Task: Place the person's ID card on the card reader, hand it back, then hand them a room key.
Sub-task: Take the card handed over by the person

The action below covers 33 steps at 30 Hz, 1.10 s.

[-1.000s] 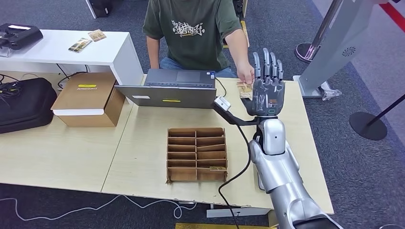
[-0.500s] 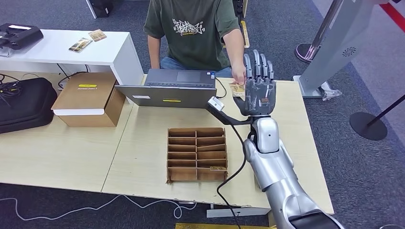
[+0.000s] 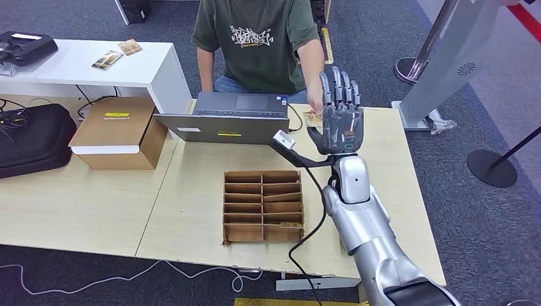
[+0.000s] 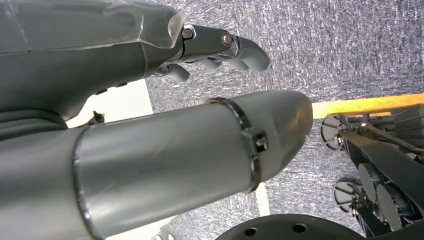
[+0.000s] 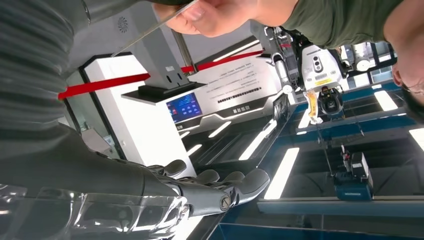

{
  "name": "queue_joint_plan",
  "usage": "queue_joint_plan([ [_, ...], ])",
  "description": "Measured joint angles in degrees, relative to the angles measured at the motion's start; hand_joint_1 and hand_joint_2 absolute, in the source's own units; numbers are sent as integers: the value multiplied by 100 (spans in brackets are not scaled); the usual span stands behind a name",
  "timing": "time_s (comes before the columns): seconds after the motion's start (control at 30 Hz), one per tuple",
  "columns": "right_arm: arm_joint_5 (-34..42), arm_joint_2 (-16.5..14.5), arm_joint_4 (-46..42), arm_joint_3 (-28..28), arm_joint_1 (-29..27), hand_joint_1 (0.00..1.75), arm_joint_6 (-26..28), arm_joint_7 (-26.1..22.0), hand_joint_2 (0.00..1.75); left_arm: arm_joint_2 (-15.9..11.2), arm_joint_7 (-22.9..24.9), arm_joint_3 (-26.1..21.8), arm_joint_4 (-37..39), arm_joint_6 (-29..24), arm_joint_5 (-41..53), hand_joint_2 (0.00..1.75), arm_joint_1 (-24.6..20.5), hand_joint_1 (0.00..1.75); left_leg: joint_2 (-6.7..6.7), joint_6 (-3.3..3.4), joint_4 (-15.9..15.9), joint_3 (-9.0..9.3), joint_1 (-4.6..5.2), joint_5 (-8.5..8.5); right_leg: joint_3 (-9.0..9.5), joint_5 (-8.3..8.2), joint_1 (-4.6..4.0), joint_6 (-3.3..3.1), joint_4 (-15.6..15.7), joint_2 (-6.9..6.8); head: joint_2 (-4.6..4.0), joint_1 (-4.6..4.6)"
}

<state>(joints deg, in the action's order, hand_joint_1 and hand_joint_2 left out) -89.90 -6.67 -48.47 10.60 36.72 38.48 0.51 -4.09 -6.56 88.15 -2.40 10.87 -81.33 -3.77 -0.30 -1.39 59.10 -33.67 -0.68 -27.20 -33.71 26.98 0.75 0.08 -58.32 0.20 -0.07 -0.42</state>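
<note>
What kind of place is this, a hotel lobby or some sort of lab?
Probably a mock hotel check-in desk set up in a showroom or lab. A person sits behind a laptop on a plain wooden table, a cardboard card sorter stands in front, and queue-barrier posts stand on grey carpet.

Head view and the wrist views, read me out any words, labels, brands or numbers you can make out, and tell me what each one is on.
None can be read for certain.
T-shirt: white graffiti-style print, lettering not legible.
Cardboard box: yellow label and a line of small text, too small to read.
Laptop: yellow sticker and a white sticker, both blurred.
White signboard: rows of dark text, too small to read.
Blue screen on a kiosk: icons, unreadable.
</note>
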Motion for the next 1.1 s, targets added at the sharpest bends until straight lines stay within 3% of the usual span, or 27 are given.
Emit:
queue_joint_plan([
  [0.13,-21,0,29,15,10,171,-14,11,175,0,-1,0,0,7,1,0,0,0,0,0,0,0,0,0,0,0,0,0,0,0,-1,0],
  [1.1,-16,0,34,126,20,175,-361,125,175,-13,9,0,0,28,33,0,-3,0,0,0,0,0,0,0,-2,0,0,0,1,1,-1,0],
])
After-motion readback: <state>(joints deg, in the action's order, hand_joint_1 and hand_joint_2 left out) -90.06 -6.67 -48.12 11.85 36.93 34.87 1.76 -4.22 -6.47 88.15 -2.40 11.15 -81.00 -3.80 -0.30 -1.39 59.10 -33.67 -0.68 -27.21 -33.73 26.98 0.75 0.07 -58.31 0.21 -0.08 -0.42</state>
